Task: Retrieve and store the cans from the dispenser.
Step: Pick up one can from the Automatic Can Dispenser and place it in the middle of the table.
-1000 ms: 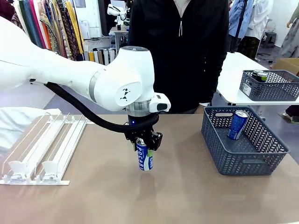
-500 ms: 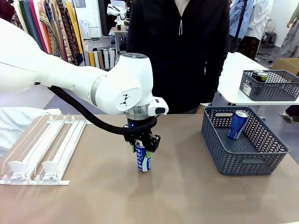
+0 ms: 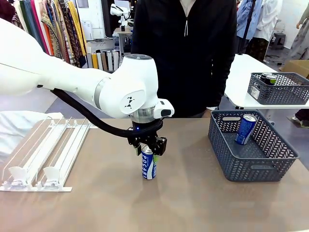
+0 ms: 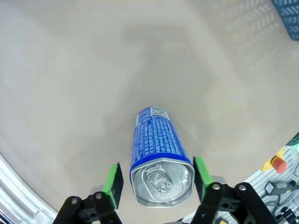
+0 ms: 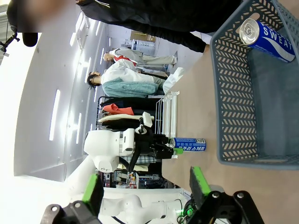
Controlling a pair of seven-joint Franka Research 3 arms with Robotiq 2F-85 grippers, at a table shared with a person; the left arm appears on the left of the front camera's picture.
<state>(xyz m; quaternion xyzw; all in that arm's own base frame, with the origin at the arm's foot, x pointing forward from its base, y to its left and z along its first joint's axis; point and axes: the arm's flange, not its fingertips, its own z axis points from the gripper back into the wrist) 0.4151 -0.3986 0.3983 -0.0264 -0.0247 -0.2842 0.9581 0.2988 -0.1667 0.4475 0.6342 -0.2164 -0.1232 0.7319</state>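
Left wrist view: our left gripper (image 4: 155,179) has its pads parted beside the top of the blue can (image 3: 148,166), not pressing | can upright mid-table, likely staged for the basket (image 3: 251,170) | right gripper (image 5: 145,184) wide, holding nothing | dispenser (image 3: 46,154) without cans.

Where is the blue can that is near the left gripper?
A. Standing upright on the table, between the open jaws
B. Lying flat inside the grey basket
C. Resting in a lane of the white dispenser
A. The blue can stands upright on the table, with the left gripper open on either side of its top, pads apart from it.
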